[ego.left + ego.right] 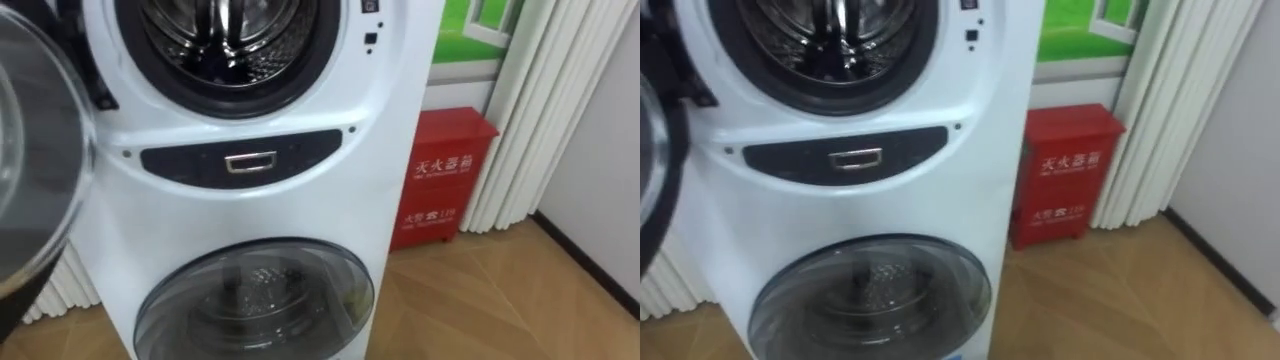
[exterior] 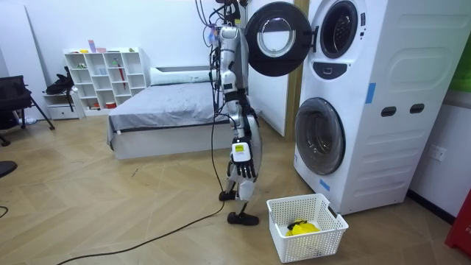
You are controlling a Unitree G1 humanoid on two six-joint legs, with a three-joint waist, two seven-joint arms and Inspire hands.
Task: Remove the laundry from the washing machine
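I stand facing a white stacked washing machine [image 1: 300, 190]. Its upper door [image 1: 30, 150] is swung open to my left, and the upper drum [image 1: 230, 40] shows bare steel ribs. The lower door [image 1: 255, 300] is closed, with a grey drum behind the glass. In the room view I stand upright about a step from the machine [image 2: 368, 103], beside the open door [image 2: 274, 38]. My right hand [image 2: 242, 163] hangs at my side with relaxed fingers and holds nothing. A white basket [image 2: 324, 215] on the floor by my feet holds a yellow cloth [image 2: 302, 228].
A red cabinet [image 1: 445, 175] stands right of the machine, with white curtains [image 1: 540, 110] beyond it. Behind me in the room view are a bed [image 2: 169, 110] and a white shelf [image 2: 103, 73]. The wooden floor [image 2: 110, 213] around me is open.
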